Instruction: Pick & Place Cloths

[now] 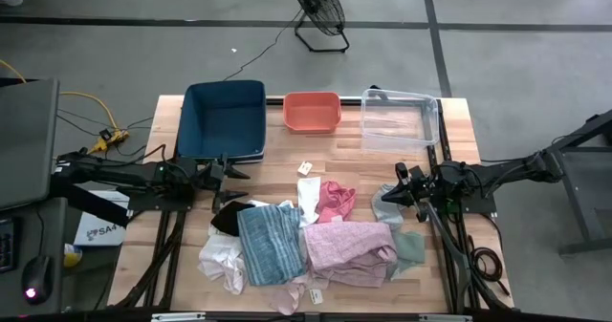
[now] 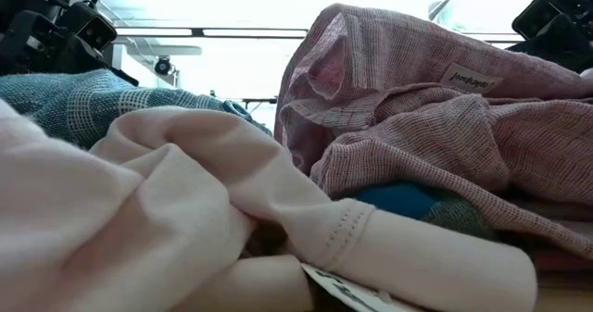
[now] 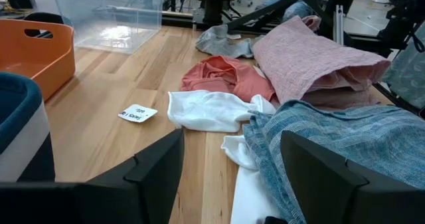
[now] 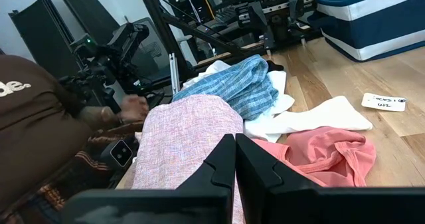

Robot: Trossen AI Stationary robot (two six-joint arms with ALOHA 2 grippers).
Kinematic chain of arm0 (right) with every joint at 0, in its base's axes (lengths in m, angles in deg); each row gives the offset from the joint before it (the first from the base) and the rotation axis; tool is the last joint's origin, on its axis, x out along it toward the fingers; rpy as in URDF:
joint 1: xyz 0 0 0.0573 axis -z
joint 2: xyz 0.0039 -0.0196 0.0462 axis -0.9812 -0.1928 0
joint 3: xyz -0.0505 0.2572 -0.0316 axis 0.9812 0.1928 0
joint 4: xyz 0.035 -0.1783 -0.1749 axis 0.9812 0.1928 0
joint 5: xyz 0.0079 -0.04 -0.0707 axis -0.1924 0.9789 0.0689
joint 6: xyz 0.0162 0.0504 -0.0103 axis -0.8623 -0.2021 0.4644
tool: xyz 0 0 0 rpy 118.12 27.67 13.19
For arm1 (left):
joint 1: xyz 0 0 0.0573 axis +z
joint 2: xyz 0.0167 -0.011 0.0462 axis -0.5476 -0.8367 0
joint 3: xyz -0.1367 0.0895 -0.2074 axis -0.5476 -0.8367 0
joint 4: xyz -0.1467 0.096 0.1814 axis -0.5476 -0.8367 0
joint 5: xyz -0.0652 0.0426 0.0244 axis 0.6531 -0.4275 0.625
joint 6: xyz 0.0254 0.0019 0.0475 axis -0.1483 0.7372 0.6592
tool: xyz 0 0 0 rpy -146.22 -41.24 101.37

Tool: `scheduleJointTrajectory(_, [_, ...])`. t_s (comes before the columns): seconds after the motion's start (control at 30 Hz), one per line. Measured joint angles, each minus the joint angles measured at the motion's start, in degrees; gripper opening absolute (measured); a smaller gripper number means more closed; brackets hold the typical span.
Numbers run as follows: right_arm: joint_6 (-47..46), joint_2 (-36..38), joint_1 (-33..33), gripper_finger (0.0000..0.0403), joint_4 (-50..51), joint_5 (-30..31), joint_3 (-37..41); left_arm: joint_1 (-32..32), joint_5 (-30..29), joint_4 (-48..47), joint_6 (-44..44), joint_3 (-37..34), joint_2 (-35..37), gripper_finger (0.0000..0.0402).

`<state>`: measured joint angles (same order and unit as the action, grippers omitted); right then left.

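My cloths lie in a soft heap on the near half of the wooden table (image 1: 459,131), between my two arms. The teal-blue striped cloth (image 1: 269,243) is rumpled and sits left of the big pink woven cloth (image 1: 350,248), which is folded over on itself. Just past them lie a white cloth (image 1: 309,198) and a crumpled coral pink cloth (image 1: 337,200), touching each other. A black cloth (image 1: 226,219) peeks out at the left edge of the heap, a pale pink cloth (image 1: 221,263) spills toward the near left, a grey cloth (image 1: 387,205) lies by my right arm, and a sage green cloth (image 1: 410,247) rests at the right of the big pink one.

I count nine cloths that I can tell apart (more may hide under the heap). I count three bins along the far edge: one blue bin (image 1: 222,119), one orange bin (image 1: 312,112), one clear bin (image 1: 400,119). One small white tag (image 1: 305,168) lies on bare wood.

My left gripper (image 1: 232,176) hangs near the black cloth with its fingers wide apart, holding nothing. My right gripper (image 1: 399,194) is by the grey cloth, fingers pressed tight together, with nothing between them
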<state>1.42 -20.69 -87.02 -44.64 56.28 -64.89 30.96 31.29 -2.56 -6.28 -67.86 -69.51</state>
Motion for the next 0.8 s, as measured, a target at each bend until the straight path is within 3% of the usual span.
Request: scheduleJointTrajectory(0.8, [0.00, -0.02, 0.00, 0.0003, 0.02, 0.00, 0.00, 0.00, 1.79, 3.06, -0.17, 0.00, -0.02, 0.0243])
